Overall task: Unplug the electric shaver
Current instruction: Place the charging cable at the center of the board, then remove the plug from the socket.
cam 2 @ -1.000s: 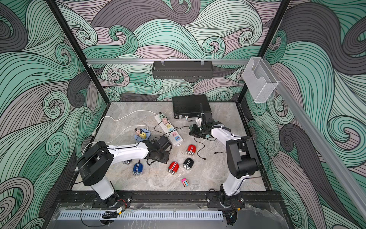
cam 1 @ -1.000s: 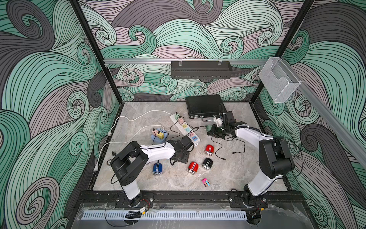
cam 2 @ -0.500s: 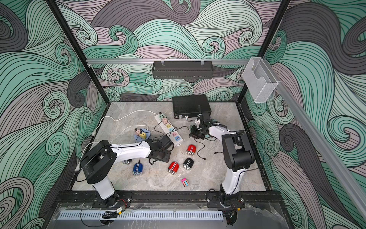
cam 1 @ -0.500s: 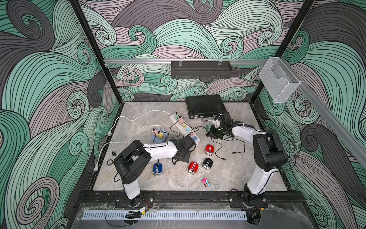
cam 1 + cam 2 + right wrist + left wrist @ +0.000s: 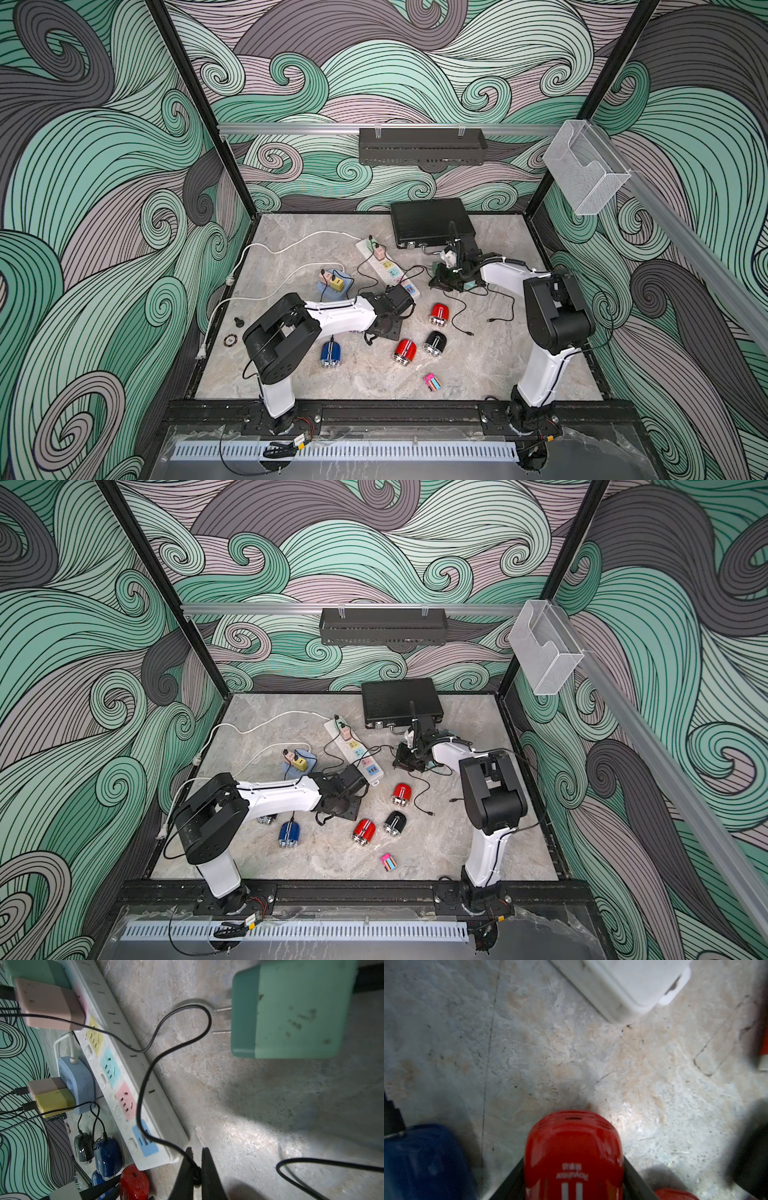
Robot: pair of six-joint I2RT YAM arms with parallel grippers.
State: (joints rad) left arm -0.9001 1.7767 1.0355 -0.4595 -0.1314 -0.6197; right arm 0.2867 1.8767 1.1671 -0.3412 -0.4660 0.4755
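One red shaver [image 5: 571, 1138] in left gripper [image 5: 573, 1159], cable [image 5: 143, 1088] in right gripper [image 5: 197, 1150]

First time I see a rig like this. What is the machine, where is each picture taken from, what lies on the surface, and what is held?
Two white robot arms are mounted at the front of a marble table. Both top views look down on the whole scene; each wrist view comes from a camera on one arm. On the table lie a power strip, a green charger, unplugged, and shavers, such as a blue shaver. In the left wrist view, the left tool grips a red shaver. In the right wrist view, the right tool pinches a black cable.
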